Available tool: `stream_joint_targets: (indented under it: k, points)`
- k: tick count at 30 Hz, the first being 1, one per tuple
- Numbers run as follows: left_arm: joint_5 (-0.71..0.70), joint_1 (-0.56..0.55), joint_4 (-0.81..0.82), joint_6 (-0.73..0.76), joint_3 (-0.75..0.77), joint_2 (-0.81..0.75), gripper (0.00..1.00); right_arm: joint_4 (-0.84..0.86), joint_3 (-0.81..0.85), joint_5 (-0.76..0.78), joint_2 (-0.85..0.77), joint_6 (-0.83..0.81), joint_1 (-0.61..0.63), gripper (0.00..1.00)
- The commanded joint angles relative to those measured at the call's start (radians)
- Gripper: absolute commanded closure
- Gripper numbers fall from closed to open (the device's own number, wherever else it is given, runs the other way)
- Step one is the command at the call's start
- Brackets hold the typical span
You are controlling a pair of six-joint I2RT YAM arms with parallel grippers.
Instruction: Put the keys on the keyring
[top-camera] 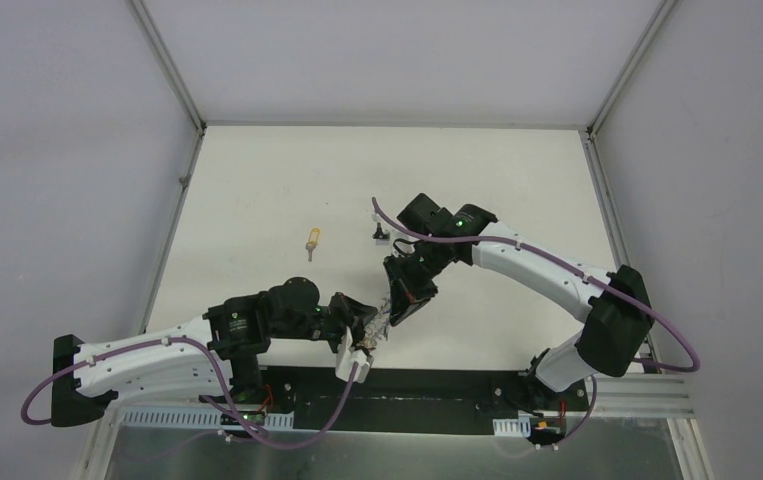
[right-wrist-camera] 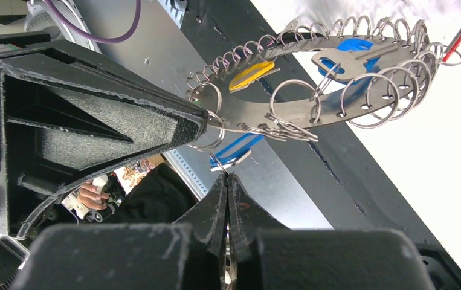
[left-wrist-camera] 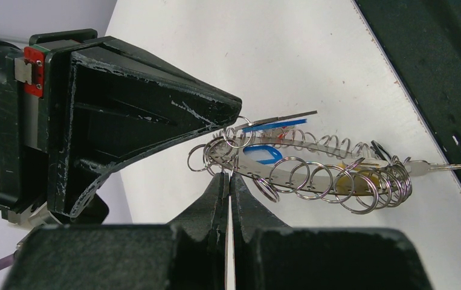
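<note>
Left wrist view: my left pincer (left-wrist-camera: 228, 181) is clenching both fingers tight on the near edge of the keyring (left-wrist-camera: 312, 175), a flat band strung with wire loops that is stretching away from me to the right. Just beyond that grip, my right pincer (left-wrist-camera: 237, 113) is pinching the small loop of a blue key (left-wrist-camera: 274, 124), whose blade is pointing right, just above the band. Further along the keyring, a second blue key (left-wrist-camera: 263, 154) and a yellow key (left-wrist-camera: 356, 181) are sitting among the loops. A silver blade (left-wrist-camera: 451, 166) is sticking out past the far end. In the right wrist view a red key (right-wrist-camera: 457, 42) is showing edge-on at that far end.

From the top camera, my two pincers are meeting near the front edge of the table (top-camera: 517, 180). Well beyond them a yellow key (top-camera: 311, 241) is lying loose on the white surface. A small dark thing (top-camera: 381, 235) is lying near it, too small for me to make out.
</note>
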Motion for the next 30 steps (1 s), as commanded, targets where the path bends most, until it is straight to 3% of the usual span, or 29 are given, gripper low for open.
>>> stream_joint_targets:
  k: [1,9,30]
  points:
    - [0.027,-0.014,0.054,0.019,0.030,-0.010,1.00,-0.022,0.018,0.005,-0.002,0.001,-0.009,1.00]
    - [0.028,-0.015,0.054,0.016,0.029,-0.004,1.00,0.010,0.070,-0.095,-0.046,-0.070,0.011,1.00]
    - [0.031,-0.019,0.054,0.009,0.031,-0.005,1.00,-0.028,0.077,0.027,0.039,-0.039,0.007,1.00]
